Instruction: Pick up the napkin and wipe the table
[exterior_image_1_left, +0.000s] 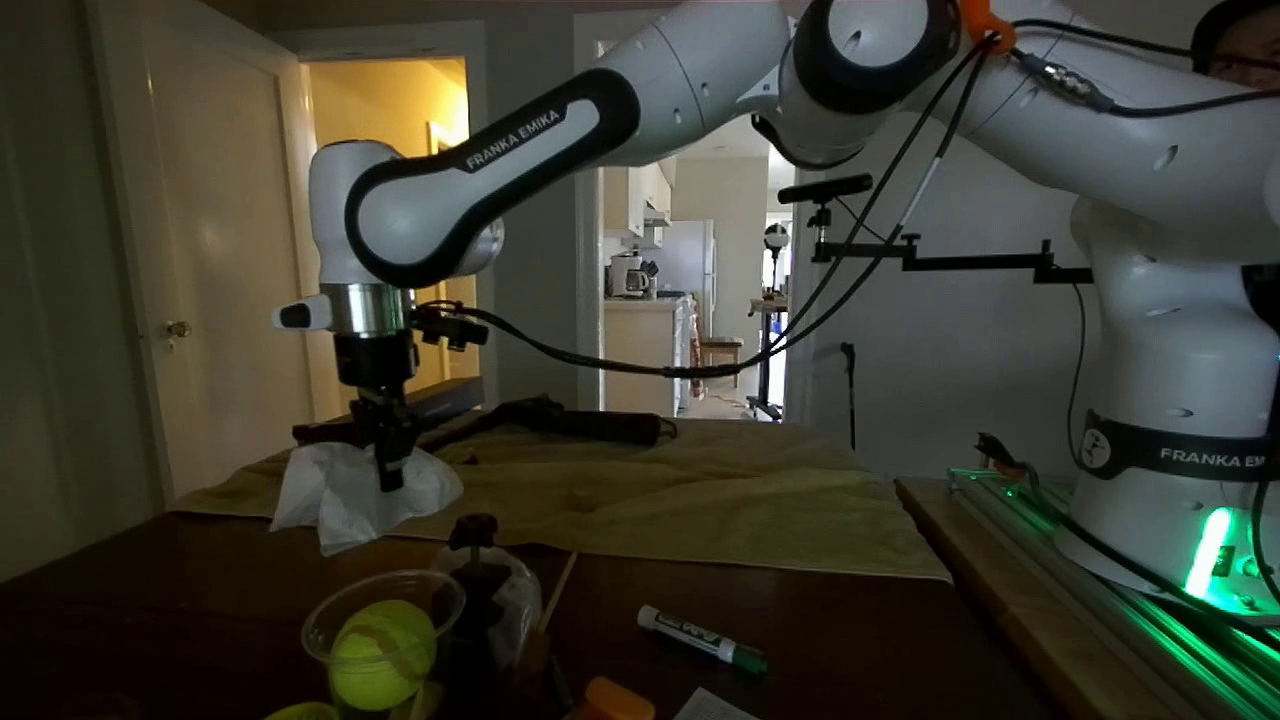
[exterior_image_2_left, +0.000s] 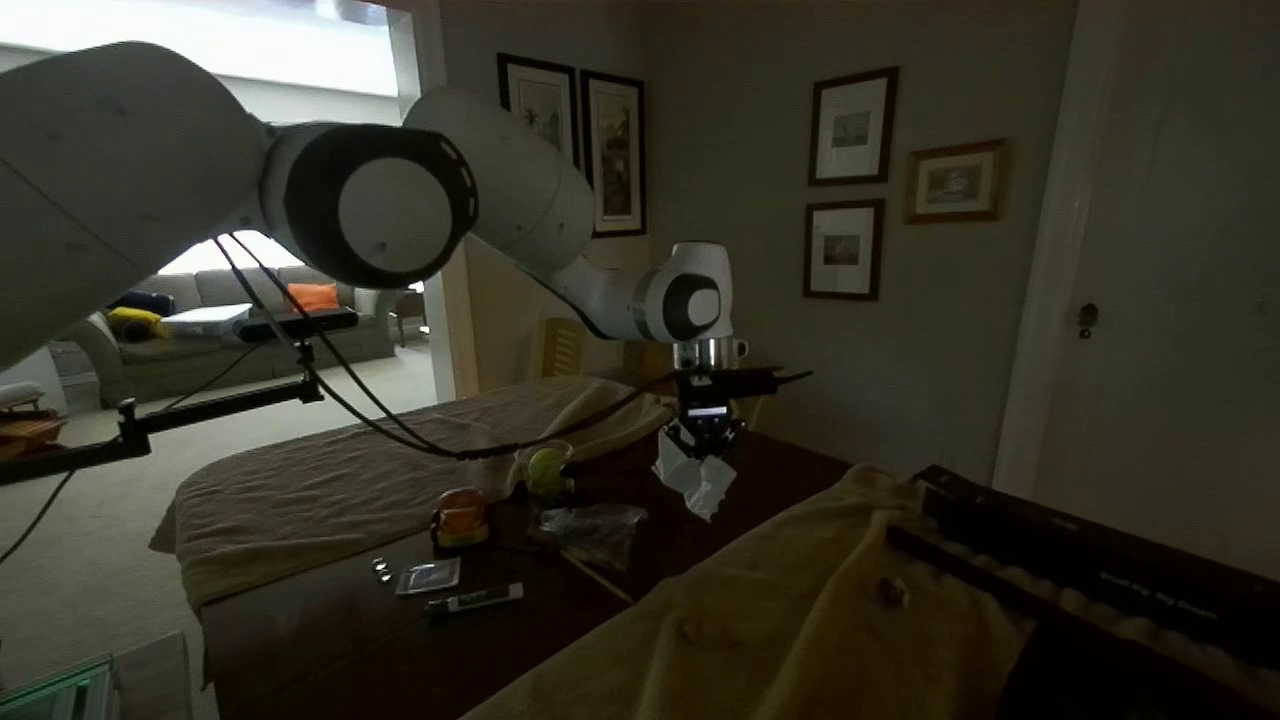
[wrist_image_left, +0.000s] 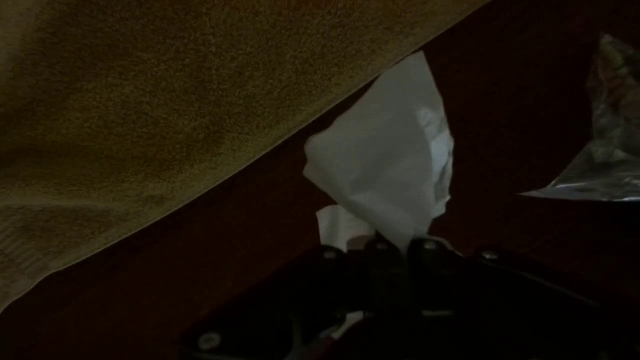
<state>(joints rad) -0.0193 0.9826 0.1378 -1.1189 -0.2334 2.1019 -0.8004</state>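
The white, wrinkled napkin (exterior_image_1_left: 325, 495) hangs from my gripper (exterior_image_1_left: 391, 475), whose fingers are shut on it. Its loose corners spread out below the fingertips in both exterior views, and the gripper (exterior_image_2_left: 703, 448) points straight down over the napkin (exterior_image_2_left: 700, 488). From the wrist view, a fold of the napkin (wrist_image_left: 385, 155) runs in between the two dark fingertips; the part inside the grip is hidden. Beneath lies the dark reddish-brown table (exterior_image_1_left: 180, 575). Whether the napkin's lowest edges touch the wood I cannot tell.
A tan cloth (exterior_image_1_left: 640, 510) covers part of the table. Close by stand a clear cup with a tennis ball (exterior_image_1_left: 383, 655) and a clear plastic bag (exterior_image_2_left: 595, 530). A marker (exterior_image_1_left: 700, 640) and an orange tape measure (exterior_image_2_left: 463, 518) lie farther off. A dark case (exterior_image_2_left: 1100, 570) rests on the cloth.
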